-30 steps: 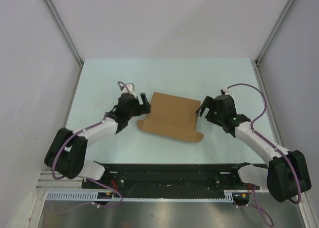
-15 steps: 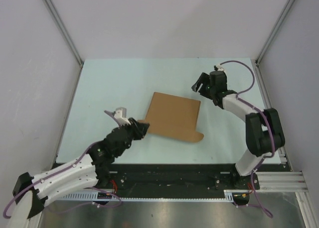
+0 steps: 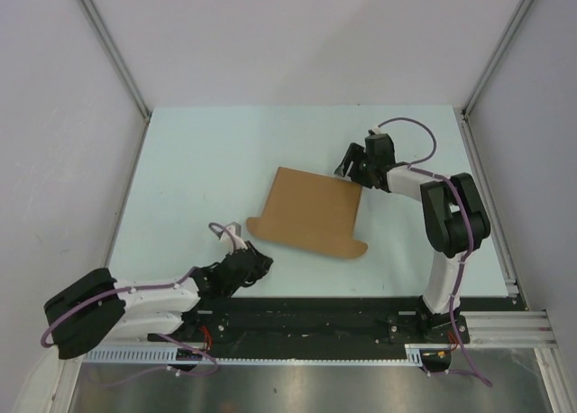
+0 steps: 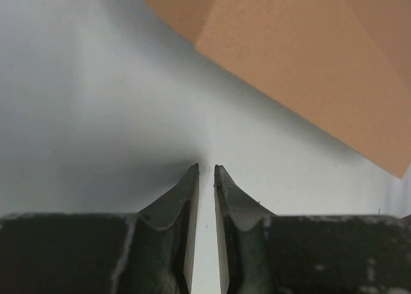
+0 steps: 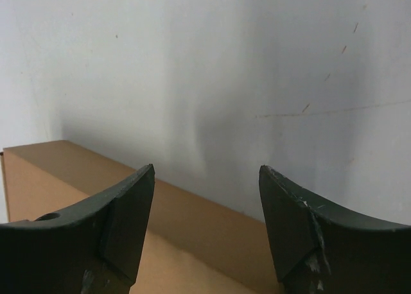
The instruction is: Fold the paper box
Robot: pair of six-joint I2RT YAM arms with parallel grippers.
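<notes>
**Paper box partly folded, neither claw on it**

The paper box (image 3: pixel 311 216) lies in the middle of the pale surface (image 3: pixel 198 160), turned slightly askew. From above it reads as one plain brown panel with a rounded tab sticking out flat at each near corner. The left wrist view shows one cardboard layer lying over another in two shades of brown. The right wrist view shows a darker strip running along the far edge of the paper box (image 5: pixel 192 223), which may be a low wall or a fold. I cannot tell whether this is a shallow closed box or a sheet doubled over.

By my reading some folding is done, since the cardboard is layered and compact. The two near tabs look untucked, so the closing folds and the tucking appear to be left.

The right claw (image 3: pixel 350 165) sits at the far right corner of the box. Its fingers (image 5: pixel 128 204) are spread wide, with the far edge running beneath them, and they grip nothing. The left claw (image 3: pixel 257 264) is low over the surface, just short of the near left tab. Its fingers (image 4: pixel 186 198) are pinched to a thin slit with nothing between them.
</notes>
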